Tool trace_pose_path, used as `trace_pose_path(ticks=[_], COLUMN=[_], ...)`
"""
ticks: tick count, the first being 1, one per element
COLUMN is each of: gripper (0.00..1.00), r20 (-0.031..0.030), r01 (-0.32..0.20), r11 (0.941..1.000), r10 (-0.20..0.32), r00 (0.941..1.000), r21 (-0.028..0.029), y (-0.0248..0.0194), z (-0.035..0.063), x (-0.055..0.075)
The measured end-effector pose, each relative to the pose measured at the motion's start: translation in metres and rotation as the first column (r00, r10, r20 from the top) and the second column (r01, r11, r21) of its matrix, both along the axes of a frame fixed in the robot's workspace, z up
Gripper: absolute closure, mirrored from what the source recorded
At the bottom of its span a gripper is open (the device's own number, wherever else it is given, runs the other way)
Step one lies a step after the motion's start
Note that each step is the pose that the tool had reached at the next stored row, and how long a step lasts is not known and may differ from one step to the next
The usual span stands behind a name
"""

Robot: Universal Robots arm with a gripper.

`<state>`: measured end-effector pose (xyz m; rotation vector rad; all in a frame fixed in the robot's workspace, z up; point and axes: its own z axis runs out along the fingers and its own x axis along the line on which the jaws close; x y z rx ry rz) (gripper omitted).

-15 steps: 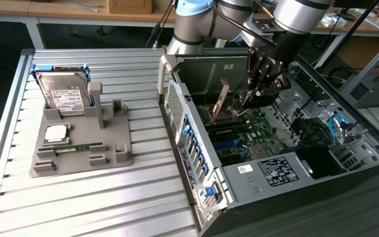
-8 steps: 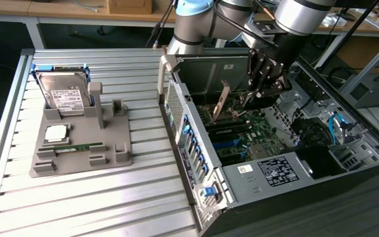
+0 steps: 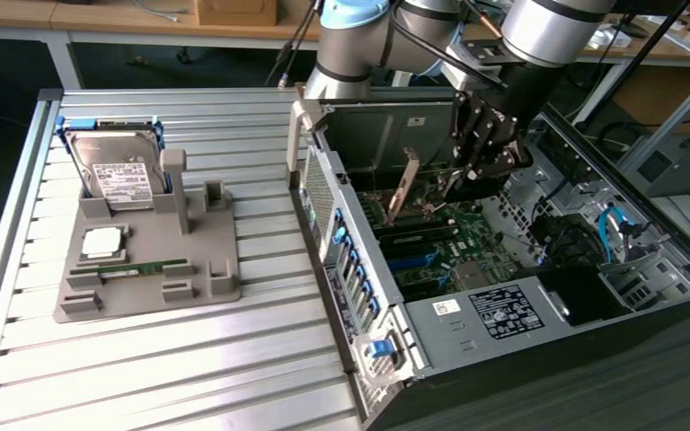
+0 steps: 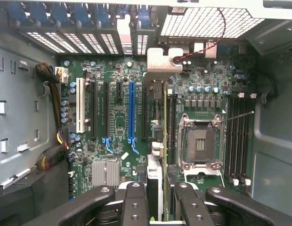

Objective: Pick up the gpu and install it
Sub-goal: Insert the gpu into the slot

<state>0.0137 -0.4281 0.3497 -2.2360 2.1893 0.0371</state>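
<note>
We see the gpu (image 4: 164, 141) held edge-on inside the open computer case (image 3: 358, 296), upright above the green motherboard (image 4: 120, 117). In the wrist view it runs as a thin green edge away from the pincer (image 4: 161, 200), and its silver end bracket (image 4: 160, 61) sits at the far end by the case's perforated rear wall. The card hangs over the board between the blue expansion slot (image 4: 132, 113) and the empty processor socket (image 4: 198, 143); we cannot tell whether its lower edge already touches a slot.

The pincer is partly closed, its black fingers (image 4: 135, 202) pressed on both faces of the gpu. In the exterior view the arm (image 3: 555, 31) reaches down from the far side into the case, and the bracket shows as a pale strip just on the exterior view's left of the pincer.

The case lies on its side at the exterior view's right of the slatted metal surface (image 3: 177, 359). Well apart from it, on the left, a grey holder (image 3: 154, 269) carries a hard drive (image 3: 118, 171) standing at its far end, a processor (image 3: 103, 241) lying flat, and a narrow RAM stick (image 3: 141, 267) nearer to us.
</note>
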Motion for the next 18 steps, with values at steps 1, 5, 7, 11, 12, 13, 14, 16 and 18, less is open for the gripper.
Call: trace_pose_path(ticks=[1, 5, 7, 11, 12, 13, 14, 16, 18], gripper=[0.73, 0.73, 0.73, 0.73, 0.73, 0.73, 0.73, 0.73, 0.73], r20=[0.0000, 0.0000, 0.0000, 0.0000, 0.0000, 0.0000, 0.0000, 0.0000, 0.0000], r01=[0.000, 0.000, 0.000, -0.001, -0.001, -0.001, -0.001, -0.001, -0.001], r11=[1.0000, 1.0000, 1.0000, 1.0000, 1.0000, 1.0000, 1.0000, 1.0000, 1.0000], r10=[0.000, 0.000, 0.000, 0.001, 0.001, 0.001, 0.001, 0.001, 0.001], r00=[1.0000, 1.0000, 1.0000, 1.0000, 1.0000, 1.0000, 1.0000, 1.0000, 1.0000], r21=[0.0000, 0.0000, 0.0000, 0.0000, -0.0001, 0.0000, 0.0000, 0.0000, 0.0000], y=[-0.0004, -0.0020, -0.0027, -0.0042, -0.0048, -0.0052, -0.0057, -0.0066, -0.0075], z=[-0.0001, -0.0004, -0.0005, -0.0008, -0.0009, -0.0011, -0.0012, -0.0014, -0.0018], x=[0.0000, 0.0000, 0.0000, 0.0000, 0.0000, 0.0000, 0.0000, -0.0001, -0.0002])
